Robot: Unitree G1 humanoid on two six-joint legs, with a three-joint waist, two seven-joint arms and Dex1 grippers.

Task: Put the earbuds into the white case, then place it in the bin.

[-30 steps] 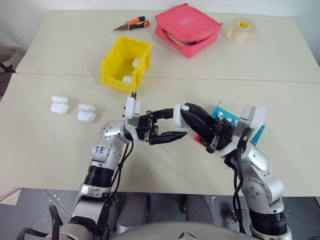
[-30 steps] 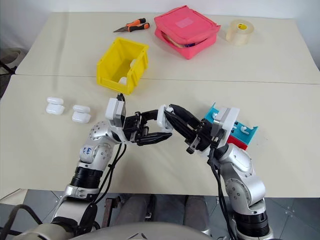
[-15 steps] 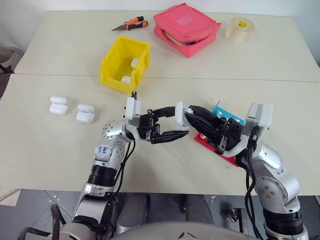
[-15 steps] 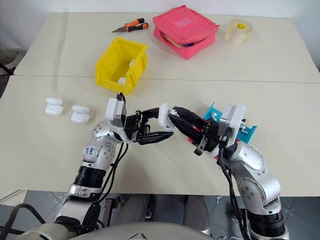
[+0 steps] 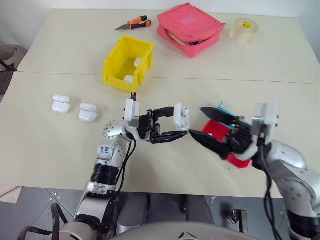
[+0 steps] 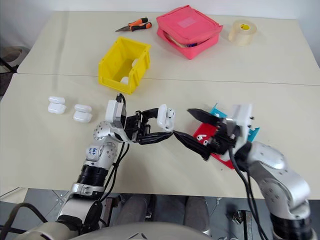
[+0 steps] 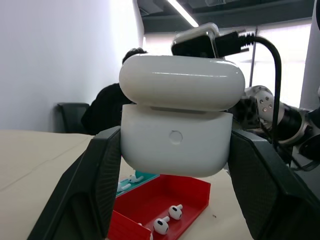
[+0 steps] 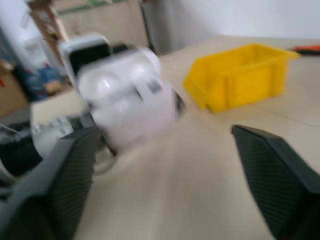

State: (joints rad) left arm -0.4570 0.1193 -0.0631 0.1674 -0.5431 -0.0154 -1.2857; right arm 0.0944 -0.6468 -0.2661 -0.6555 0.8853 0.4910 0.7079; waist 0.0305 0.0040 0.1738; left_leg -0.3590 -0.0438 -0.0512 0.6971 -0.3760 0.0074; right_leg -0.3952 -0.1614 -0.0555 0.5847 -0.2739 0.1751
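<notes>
A: Where is the white case [image 5: 181, 116]?

B: The left gripper [image 5: 172, 122] has its jaws shut tight on it, up in the air above the surface [image 5: 50, 150]. The lid is wide open.

A: And the other one?

B: The right gripper [image 5: 212, 126] has its jaws spread wide, holding nothing. It sits just beside the case, over the red and blue tray [image 5: 220, 131].

A: What should it do now?

B: I think it should pick 1 of the earbuds [image 7: 167, 219] from the tray. They are tiny, smooth and shiny, so it should pinch the stem gently and go slow. The left one should keep the case steady.

A: Then?

B: Then the case goes in the bin [image 5: 117, 67]. It is hard yellow plastic with a low front lip, and 2 white things already lie inside it.
</notes>
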